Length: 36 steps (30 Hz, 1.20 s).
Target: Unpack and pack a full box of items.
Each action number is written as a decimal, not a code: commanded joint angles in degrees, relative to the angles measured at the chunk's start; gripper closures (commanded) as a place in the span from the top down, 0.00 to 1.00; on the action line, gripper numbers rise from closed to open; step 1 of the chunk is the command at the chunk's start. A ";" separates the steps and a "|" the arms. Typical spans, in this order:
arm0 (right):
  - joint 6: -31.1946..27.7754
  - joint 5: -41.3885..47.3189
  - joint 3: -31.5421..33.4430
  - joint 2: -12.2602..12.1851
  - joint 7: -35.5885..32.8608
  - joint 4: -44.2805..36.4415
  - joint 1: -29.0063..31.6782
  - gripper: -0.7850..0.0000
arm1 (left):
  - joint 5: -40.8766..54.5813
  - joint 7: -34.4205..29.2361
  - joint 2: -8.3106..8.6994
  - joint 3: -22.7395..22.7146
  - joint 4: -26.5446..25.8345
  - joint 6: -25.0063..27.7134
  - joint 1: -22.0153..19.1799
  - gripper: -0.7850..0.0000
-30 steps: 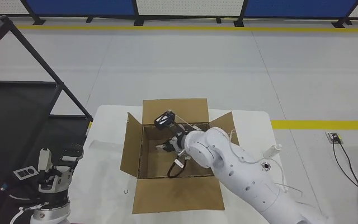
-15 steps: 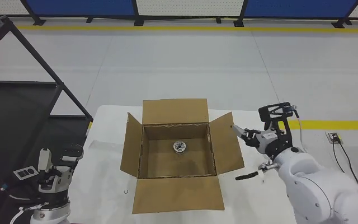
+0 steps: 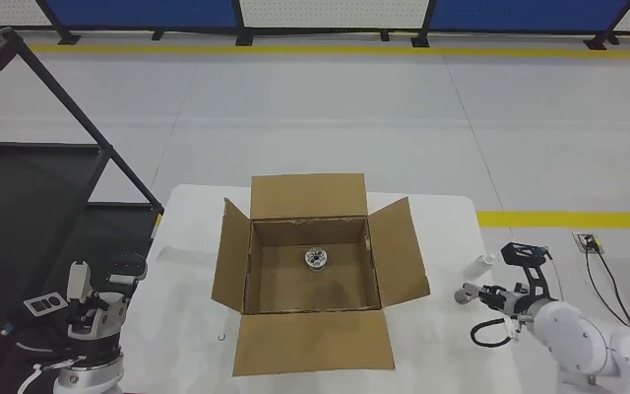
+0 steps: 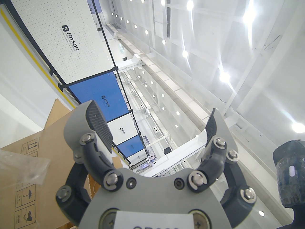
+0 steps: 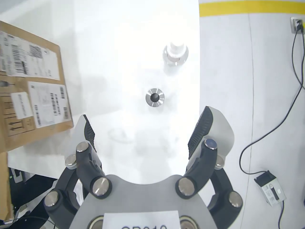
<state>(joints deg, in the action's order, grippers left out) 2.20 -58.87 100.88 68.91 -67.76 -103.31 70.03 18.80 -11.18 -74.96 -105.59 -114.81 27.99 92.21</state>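
Observation:
An open cardboard box [image 3: 258, 276] stands in the middle of the white table [image 3: 187, 305]. On its floor lies a small round metal item [image 3: 315, 258]. My right gripper [image 5: 147, 129] hangs open and empty over the table's right side, clear of the box. Just beyond its fingertips a small round metal piece [image 5: 155, 97] sits on the table, and a small white bottle [image 5: 175, 53] stands farther on, near the table edge [image 3: 482, 263]. My left gripper [image 4: 155, 129] is open and empty, pointing up toward the ceiling beside the box's outer wall [image 4: 26, 158], at the table's left [image 3: 103, 278].
The box's right flap [image 5: 31, 77] carries shipping labels and slopes toward my right gripper. A crumpled clear plastic bag [image 4: 21, 165] lies against the box near my left gripper. Off the table's right edge, a cable [image 5: 266, 129] and a small adapter [image 5: 270, 188] lie on the floor.
The right arm has come out of the box and swung to the table's right side, then drawn back toward its edge. The round item on the box floor has come into view. The left arm is still.

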 commanded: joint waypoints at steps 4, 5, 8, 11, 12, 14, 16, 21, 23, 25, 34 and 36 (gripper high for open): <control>-0.02 -0.18 -2.76 -0.10 1.78 9.96 -4.33 1.00 | 0.00 0.00 0.00 0.00 0.00 0.00 0.00 1.00; -0.36 -0.07 -3.21 -0.13 2.22 11.62 -5.07 1.00 | 0.00 0.00 0.00 0.00 0.00 0.00 0.00 1.00; -0.43 0.28 -4.45 -0.15 3.43 15.78 -7.05 1.00 | 0.00 0.00 0.00 0.00 0.00 0.00 0.00 1.00; -0.68 -0.34 -5.79 -0.25 3.33 19.77 -9.24 1.00 | 0.00 0.00 0.00 0.00 0.00 0.00 0.00 1.00; -0.58 -0.55 -6.28 -0.26 3.43 20.87 -9.94 1.00 | 0.00 0.00 0.00 0.00 0.00 0.00 0.00 1.00; -1.12 -0.40 -7.08 -0.28 3.74 22.69 -11.09 0.73 | 0.00 0.00 0.00 0.00 0.00 0.00 0.00 1.00; -1.39 -0.30 -7.69 -0.32 4.08 24.20 -11.95 0.49 | 0.00 0.00 0.00 0.00 0.00 0.00 0.00 1.00; -1.40 -0.63 -8.81 -0.49 4.07 27.68 -13.96 0.15 | 0.00 0.00 0.00 0.00 0.00 0.00 0.00 1.00; -1.45 -0.52 -8.89 -0.59 4.22 28.41 -14.43 0.00 | 0.00 0.00 0.00 0.00 0.00 0.00 0.00 1.00; -1.77 -0.23 -8.55 -0.76 4.43 28.39 -14.42 0.00 | 0.00 0.00 0.00 0.00 0.00 0.00 0.00 1.00; -2.50 3.81 -1.50 -1.84 6.31 5.14 -4.07 0.00 | 0.00 0.00 0.00 0.00 0.00 0.00 0.00 1.00; -1.51 4.87 -0.09 -1.93 5.99 -2.76 -1.08 0.00 | 0.00 0.00 0.00 0.00 0.00 0.00 0.00 1.00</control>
<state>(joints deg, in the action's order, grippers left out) 0.12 -54.60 100.07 67.00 -61.60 -100.57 67.27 18.80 -11.18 -74.96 -105.59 -114.81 27.99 92.21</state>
